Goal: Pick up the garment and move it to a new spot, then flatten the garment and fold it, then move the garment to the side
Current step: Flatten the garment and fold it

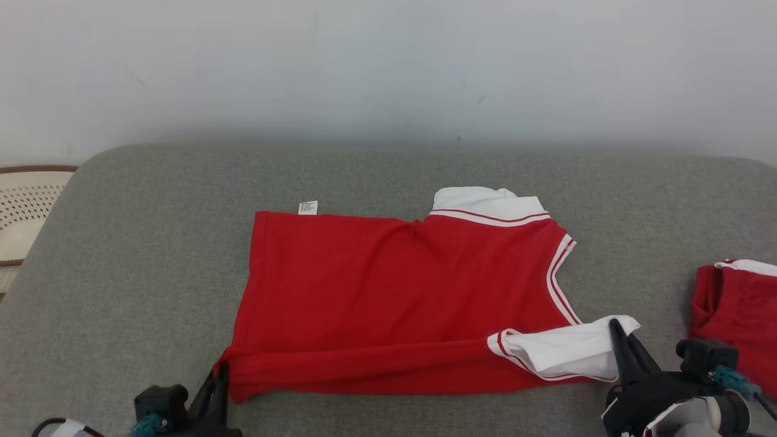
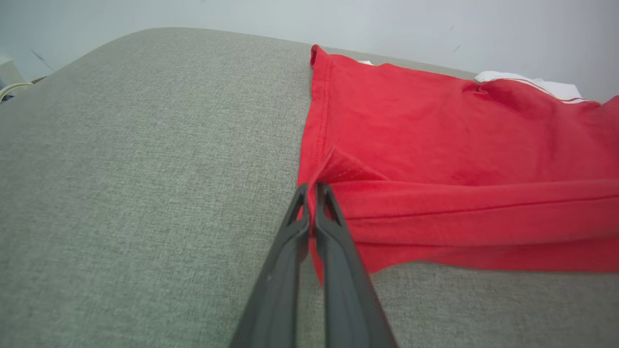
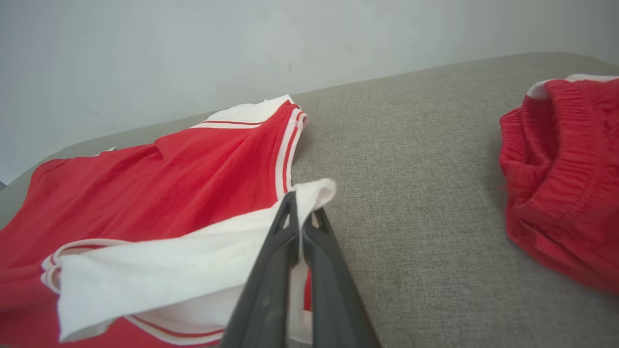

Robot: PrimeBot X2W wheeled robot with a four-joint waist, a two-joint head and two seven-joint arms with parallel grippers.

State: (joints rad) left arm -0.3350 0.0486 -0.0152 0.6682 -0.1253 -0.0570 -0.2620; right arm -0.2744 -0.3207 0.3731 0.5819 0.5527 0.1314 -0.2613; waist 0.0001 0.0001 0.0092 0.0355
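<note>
The garment (image 1: pixel 394 285) is a red shirt with white, red-striped trim, spread on the grey cushion (image 1: pixel 152 273). Its near edge is rolled over into a long fold. My left gripper (image 1: pixel 220 373) is shut on the garment's near left hem corner; in the left wrist view the left gripper (image 2: pixel 312 189) pinches red cloth (image 2: pixel 435 159) between its dark fingers (image 2: pixel 338 270). My right gripper (image 1: pixel 614 328) is shut on the white sleeve at the near right; the right wrist view has the right gripper (image 3: pixel 302 205) clamped on that white cloth (image 3: pixel 169 270).
A second red piece of clothing (image 1: pixel 737 309) lies bunched at the cushion's right edge, also seen as the red bundle (image 3: pixel 561 179). A pale perforated basket (image 1: pixel 24 206) sits beyond the cushion's left edge. A white wall (image 1: pixel 388 67) runs behind.
</note>
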